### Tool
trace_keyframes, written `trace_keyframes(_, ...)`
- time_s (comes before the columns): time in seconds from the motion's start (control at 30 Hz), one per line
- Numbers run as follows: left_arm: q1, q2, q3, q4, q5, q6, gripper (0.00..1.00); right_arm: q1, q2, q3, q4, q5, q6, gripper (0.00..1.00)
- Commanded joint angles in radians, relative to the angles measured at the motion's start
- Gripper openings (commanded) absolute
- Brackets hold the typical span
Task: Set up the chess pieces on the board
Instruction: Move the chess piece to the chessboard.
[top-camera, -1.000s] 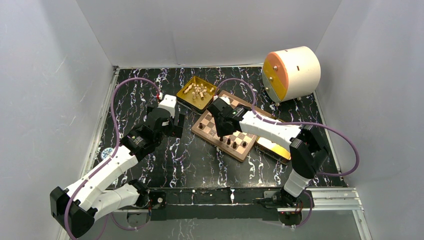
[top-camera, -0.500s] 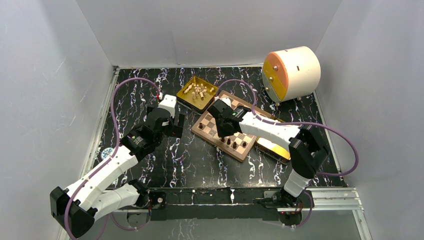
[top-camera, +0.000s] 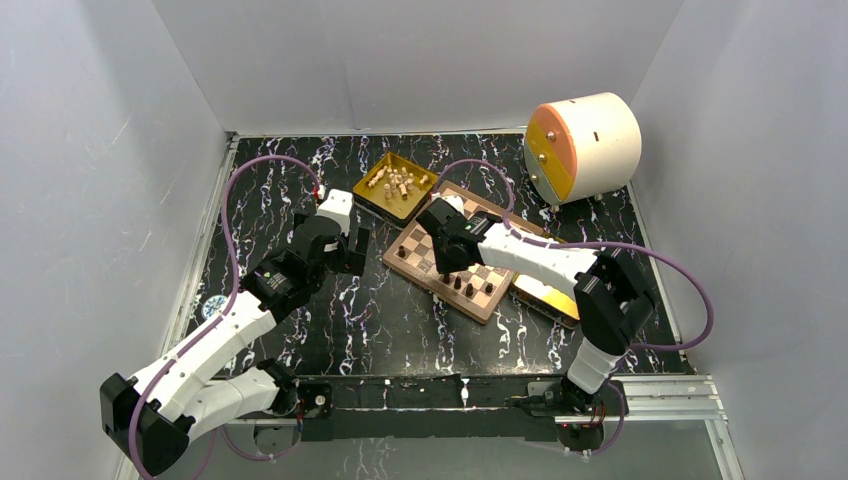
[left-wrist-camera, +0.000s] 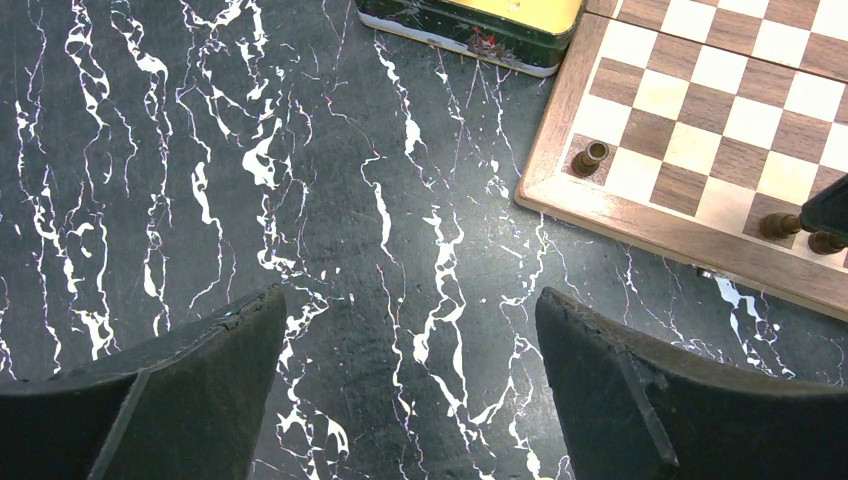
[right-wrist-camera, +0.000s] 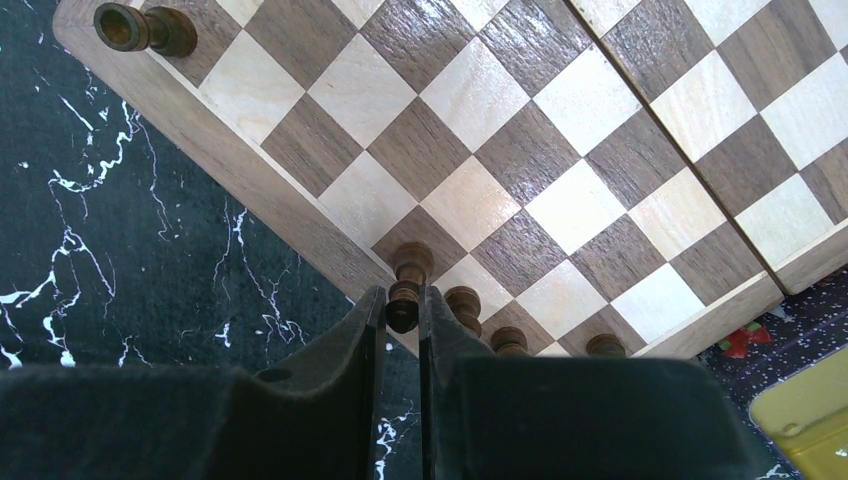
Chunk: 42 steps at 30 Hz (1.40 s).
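1. The counter (top-camera: 380, 320) is black stone-look sheet with white veins. It lies bare beneath the left end effector (left-wrist-camera: 410, 330), whose dark, rough-faced jaws stand wide apart with nothing between them.
2. A drum (top-camera: 590, 145) with a white shell and an orange and yellow face lies on its side far beyond the right end effector (right-wrist-camera: 402, 300).
3. The board (right-wrist-camera: 470, 130) is grained wood in pale tan and dark brown checks with a reddish border. It lies directly under the right end effector and just to the right of the left one.
4. A shiny gold tray (top-camera: 372, 203) sits beyond the left end effector, touching the board's far corner. A second tray (top-camera: 545, 297) lies beside the right arm.
5. The cream pieces (top-camera: 397, 182) are heaped in the far tray.
6. The right end effector is clamped on a turned dark piece (right-wrist-camera: 410, 268) at the board's edge row.
7. More dark pieces (right-wrist-camera: 462, 300) line that row just beside it. A hollow-topped one (right-wrist-camera: 145, 28) stands on the corner square.
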<state>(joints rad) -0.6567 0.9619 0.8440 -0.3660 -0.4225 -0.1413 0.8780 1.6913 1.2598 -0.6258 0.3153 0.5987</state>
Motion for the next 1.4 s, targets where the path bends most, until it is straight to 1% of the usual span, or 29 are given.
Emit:
trace_keyframes(0.0, -0.003, -0.015, -0.005, 0.015, -0.012, 0.003, 0.92, -0.007, 0.002, -0.006, 0.026, 0.015, 0.009, 0.16)
trace_keyframes(0.27, -0.003, -0.015, -0.004, 0.015, -0.013, 0.003, 0.92, -0.01, -0.001, -0.014, 0.026, 0.01, 0.01, 0.19)
trace_keyframes(0.4, -0.003, -0.016, -0.005, 0.015, -0.012, 0.003, 0.92, -0.01, -0.005, -0.016, 0.023, 0.013, 0.012, 0.22)
trace_keyframes(0.53, -0.003, -0.016, -0.005, 0.015, -0.011, 0.003, 0.92, -0.01, -0.004, -0.008, 0.022, 0.009, 0.015, 0.3)
trace_keyframes(0.6, -0.003, -0.017, -0.005, 0.015, -0.012, 0.003, 0.92, -0.011, -0.002, 0.0, 0.021, 0.011, 0.015, 0.3)
trace_keyframes(0.93, -0.002, -0.022, -0.005, 0.014, -0.014, 0.003, 0.93, -0.01, 0.003, 0.009, 0.015, 0.017, 0.012, 0.24)
trace_keyframes(1.37, -0.003, -0.019, -0.005, 0.015, -0.011, 0.003, 0.92, -0.01, 0.0, -0.001, 0.019, 0.037, 0.013, 0.23)
